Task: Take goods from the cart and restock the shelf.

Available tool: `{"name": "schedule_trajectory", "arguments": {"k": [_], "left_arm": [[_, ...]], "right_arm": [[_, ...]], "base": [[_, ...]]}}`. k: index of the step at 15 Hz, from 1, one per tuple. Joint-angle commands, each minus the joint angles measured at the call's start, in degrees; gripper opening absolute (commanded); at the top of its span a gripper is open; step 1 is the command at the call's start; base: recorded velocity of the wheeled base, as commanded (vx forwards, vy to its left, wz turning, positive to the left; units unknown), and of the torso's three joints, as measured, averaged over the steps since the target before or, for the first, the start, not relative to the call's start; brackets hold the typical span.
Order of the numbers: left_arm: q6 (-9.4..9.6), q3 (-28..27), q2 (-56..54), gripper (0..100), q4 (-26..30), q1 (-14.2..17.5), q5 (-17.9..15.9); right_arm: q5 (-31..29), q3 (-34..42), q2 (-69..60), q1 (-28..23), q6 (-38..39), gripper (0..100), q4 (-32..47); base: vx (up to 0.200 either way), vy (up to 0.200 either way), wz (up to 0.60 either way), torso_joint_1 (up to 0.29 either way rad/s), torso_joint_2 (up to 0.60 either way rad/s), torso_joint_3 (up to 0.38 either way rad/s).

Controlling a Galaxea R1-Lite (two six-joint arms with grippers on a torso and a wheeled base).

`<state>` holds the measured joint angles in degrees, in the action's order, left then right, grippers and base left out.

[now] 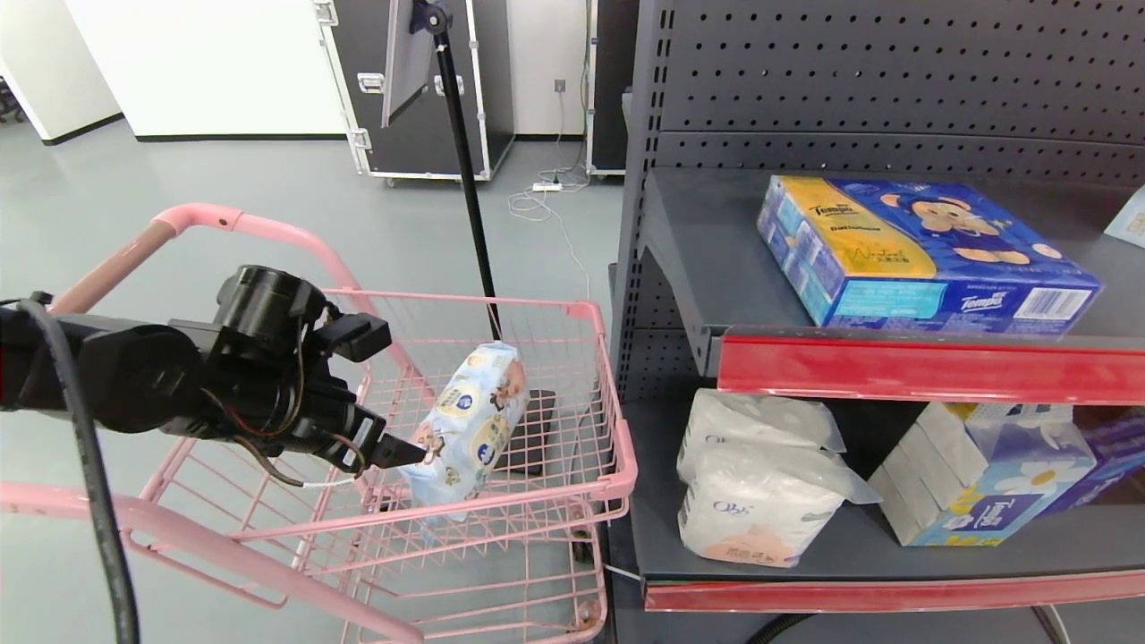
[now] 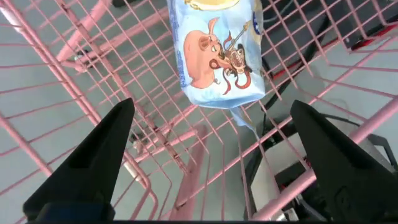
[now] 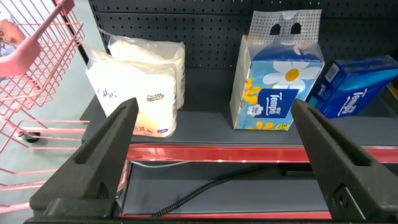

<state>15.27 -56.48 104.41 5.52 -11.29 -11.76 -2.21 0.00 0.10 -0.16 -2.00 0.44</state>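
cart (image 1: pixel 617 465): 1 wipes pack (image 1: pixel 470 420) inside
left gripper (image 2: pixel 212 104): fingers wide apart, empty, facing the pack
right gripper (image 3: pixel 214 104): fingers wide apart, empty
shelf (image 1: pixel 894 365): 2 white packs (image 1: pixel 760 483), 3 blue tissue packs (image 1: pixel 921 255)

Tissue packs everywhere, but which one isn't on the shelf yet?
The pale blue pack with cartoon animals, standing in the pink cart by the left gripper. The big blue box, white packs and daisy pack all sit on shelves.

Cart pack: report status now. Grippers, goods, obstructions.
Left gripper open at blue pack. Right gripper open, facing lower shelf. Pack stands tilted in pink cart, ungripped. Cart wall between pack and shelf.
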Motion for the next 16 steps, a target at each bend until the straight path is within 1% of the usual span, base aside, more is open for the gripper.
{"name": "schedule_trajectory", "arguments": {"k": [1,4,7,9,12,16], "left_arm": [[0.02,-0.74,3.96,100,0.01,-0.84,0.07],[-0.07,-3.81,7.38,100,0.01,-2.25,0.07],[-0.16,-6.10,10.72,100,0.01,-2.69,0.16],[-0.42,-7.51,13.45,100,-0.16,-2.77,1.13],[-0.60,-9.88,15.91,100,-0.34,-3.39,1.30],[-0.68,-10.93,18.99,100,-0.42,-4.09,1.22]], "right_arm": [[0.01,0.00,0.08,-0.02,-0.02,100,0.00],[0.01,0.00,0.08,-0.02,-0.02,100,0.00],[0.01,0.00,0.08,-0.02,-0.02,100,0.00],[0.01,0.00,0.08,-0.02,-0.02,100,0.00],[0.01,0.00,0.08,-0.02,-0.02,100,0.00],[0.01,0.00,0.08,0.07,-0.02,100,0.00]], "base": [[0.000,0.000,0.00,0.000,0.00,0.000],[0.000,0.000,0.00,0.000,0.00,0.000],[0.000,0.000,0.00,0.000,0.00,0.000],[0.000,0.000,0.00,0.000,0.00,0.000],[0.000,0.000,0.00,0.000,0.00,0.000],[0.000,0.000,0.00,0.000,0.00,0.000]]}}
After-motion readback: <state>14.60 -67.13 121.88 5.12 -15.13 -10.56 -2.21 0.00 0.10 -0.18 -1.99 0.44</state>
